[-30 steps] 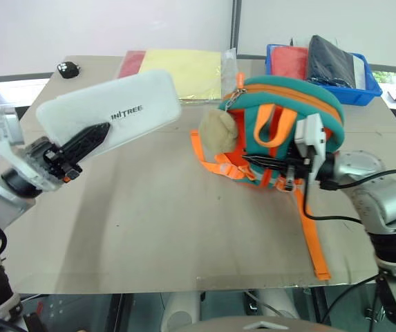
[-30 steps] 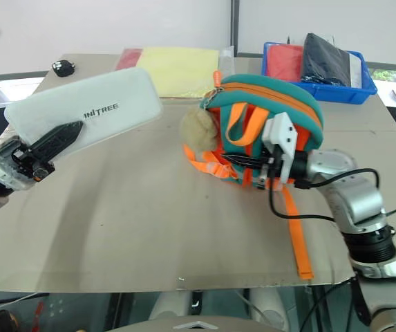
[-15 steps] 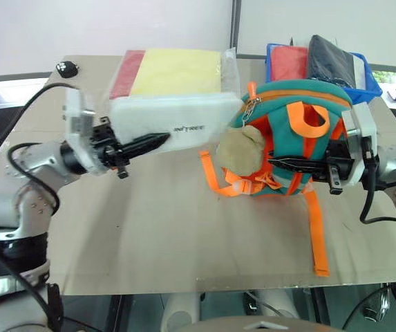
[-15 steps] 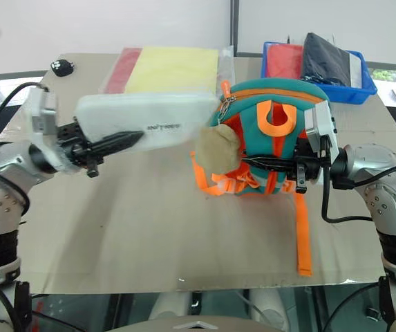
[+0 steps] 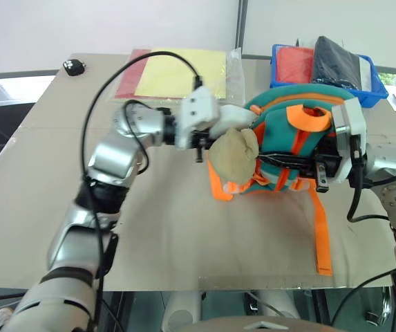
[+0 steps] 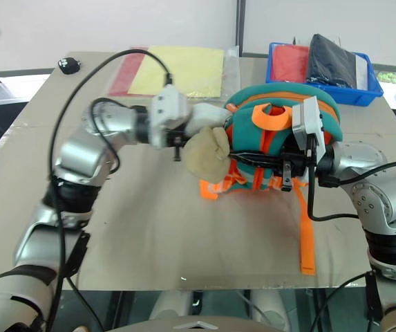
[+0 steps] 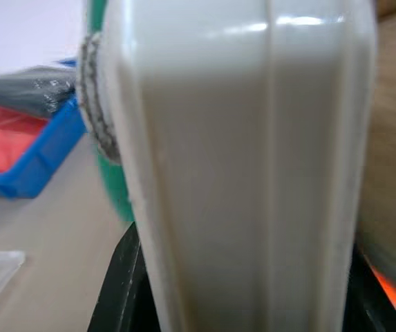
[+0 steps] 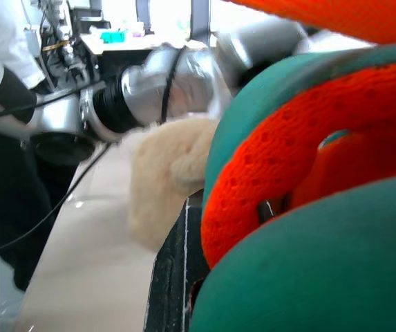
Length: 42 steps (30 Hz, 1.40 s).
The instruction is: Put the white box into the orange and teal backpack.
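The orange and teal backpack (image 5: pixel 291 135) stands upright at the table's right of centre, its tan plush charm (image 5: pixel 232 153) hanging on its left side. My right gripper (image 5: pixel 265 160) is shut on the backpack's front fabric, fingers pointing left. My left gripper (image 5: pixel 211 130) reaches across from the left and is shut on the white box (image 6: pixel 208 116). A short stretch of the box shows between the wrist and the backpack's teal rim; its far end is hidden by the backpack and the charm. In the left wrist view the box (image 7: pixel 239 173) stands on edge between the black fingers (image 7: pixel 118 290).
A clear sleeve of yellow and red sheets (image 5: pixel 177 72) lies at the back. A blue tray (image 5: pixel 322 66) with red and black contents sits at the back right. A small black object (image 5: pixel 73 66) is at the far left corner. An orange strap (image 5: pixel 320 228) trails toward the table's front edge.
My left arm has swung right with the white box, from over the table's left side to the backpack's top. The box has rolled onto its edge. The right gripper still holds the backpack.
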Each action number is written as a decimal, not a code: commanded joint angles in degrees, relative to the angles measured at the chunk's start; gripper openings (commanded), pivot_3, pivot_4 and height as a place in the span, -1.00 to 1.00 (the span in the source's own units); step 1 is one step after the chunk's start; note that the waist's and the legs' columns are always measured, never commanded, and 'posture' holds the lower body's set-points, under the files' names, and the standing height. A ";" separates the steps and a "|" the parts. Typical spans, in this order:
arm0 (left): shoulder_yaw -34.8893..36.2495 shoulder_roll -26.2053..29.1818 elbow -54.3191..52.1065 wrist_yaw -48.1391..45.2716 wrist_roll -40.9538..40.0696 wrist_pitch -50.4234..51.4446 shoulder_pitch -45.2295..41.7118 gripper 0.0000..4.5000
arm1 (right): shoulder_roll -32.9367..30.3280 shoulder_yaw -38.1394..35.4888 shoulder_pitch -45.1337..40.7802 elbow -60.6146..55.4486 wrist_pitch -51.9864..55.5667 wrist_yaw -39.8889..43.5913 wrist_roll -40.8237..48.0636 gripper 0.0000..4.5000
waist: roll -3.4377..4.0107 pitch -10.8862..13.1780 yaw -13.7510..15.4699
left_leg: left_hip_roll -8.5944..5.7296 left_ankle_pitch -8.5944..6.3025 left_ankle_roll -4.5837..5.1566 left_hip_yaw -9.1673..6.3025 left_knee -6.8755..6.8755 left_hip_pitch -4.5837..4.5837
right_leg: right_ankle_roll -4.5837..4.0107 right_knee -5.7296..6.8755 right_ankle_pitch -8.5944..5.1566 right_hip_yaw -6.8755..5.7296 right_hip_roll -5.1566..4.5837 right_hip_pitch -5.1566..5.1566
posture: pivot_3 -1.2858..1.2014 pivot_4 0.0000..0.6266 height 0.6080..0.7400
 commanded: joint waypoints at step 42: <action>40.11 7.77 -19.38 26.12 -49.73 48.76 10.47 0.95 | -0.58 -2.05 7.17 -1.25 -5.25 -4.36 -5.95 -1.00 | 0.03 0.05 -1.31 | -0.11 0.00 -0.01 -0.39 0.08 0.11 | -0.01 0.19 0.00 -0.14 -0.03 0.20 | 0.03 -0.52 1.00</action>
